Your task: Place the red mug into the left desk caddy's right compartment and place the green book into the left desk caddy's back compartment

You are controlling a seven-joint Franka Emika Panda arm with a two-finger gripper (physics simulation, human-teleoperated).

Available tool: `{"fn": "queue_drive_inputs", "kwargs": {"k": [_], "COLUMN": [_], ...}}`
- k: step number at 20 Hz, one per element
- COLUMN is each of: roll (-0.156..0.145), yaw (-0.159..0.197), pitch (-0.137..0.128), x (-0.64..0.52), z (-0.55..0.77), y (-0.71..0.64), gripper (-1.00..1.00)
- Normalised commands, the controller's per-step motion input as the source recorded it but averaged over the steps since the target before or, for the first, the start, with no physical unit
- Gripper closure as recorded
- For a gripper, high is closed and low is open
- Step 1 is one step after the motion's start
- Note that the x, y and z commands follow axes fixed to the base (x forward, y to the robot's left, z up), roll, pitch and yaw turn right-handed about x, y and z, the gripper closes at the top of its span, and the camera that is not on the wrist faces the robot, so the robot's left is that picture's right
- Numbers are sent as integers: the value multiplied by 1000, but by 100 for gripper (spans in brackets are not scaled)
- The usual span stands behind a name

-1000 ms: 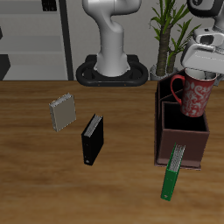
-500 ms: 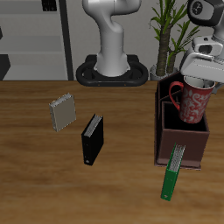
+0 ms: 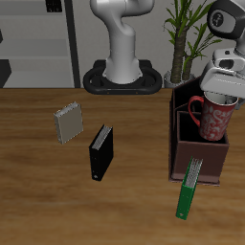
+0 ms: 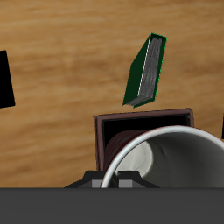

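The red mug (image 3: 216,119) hangs slightly tilted with its base down inside the squarish middle cell, the right compartment (image 3: 222,142), of the left desk caddy (image 3: 198,168). My gripper (image 3: 222,93) is shut on the mug's rim from above. In the wrist view the mug's white inside (image 4: 171,162) fills the space under my gripper (image 4: 112,180), with a caddy cell (image 4: 112,133) just beyond it. The green book (image 3: 189,189) stands on edge on the table against the caddy's low front end; it also shows in the wrist view (image 4: 146,70). The tall slanted back compartment (image 3: 182,99) is partly hidden by the mug.
A black book (image 3: 100,151) stands on edge mid-table, also seen in the wrist view (image 4: 6,79). A grey book (image 3: 69,122) stands farther back. A potted plant (image 3: 182,43) rises behind the caddy, beside the robot base (image 3: 122,77).
My gripper has lowered the red mug, still held by its rim, from above the caddy down into the middle cell. The books have not moved.
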Motion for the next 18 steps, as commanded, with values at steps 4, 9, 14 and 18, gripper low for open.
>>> {"fn": "queue_drive_inputs", "kwargs": {"k": [4, 9, 14, 18], "roll": [11, -9, 39, 40], "yaw": [-11, -15, -12, -17], "pitch": [17, 37, 42, 24], "x": [61, 113, 23, -22], "z": [-123, -172, -179, -85], "y": [64, -66, 79, 75], "gripper": [100, 100, 100, 100]}}
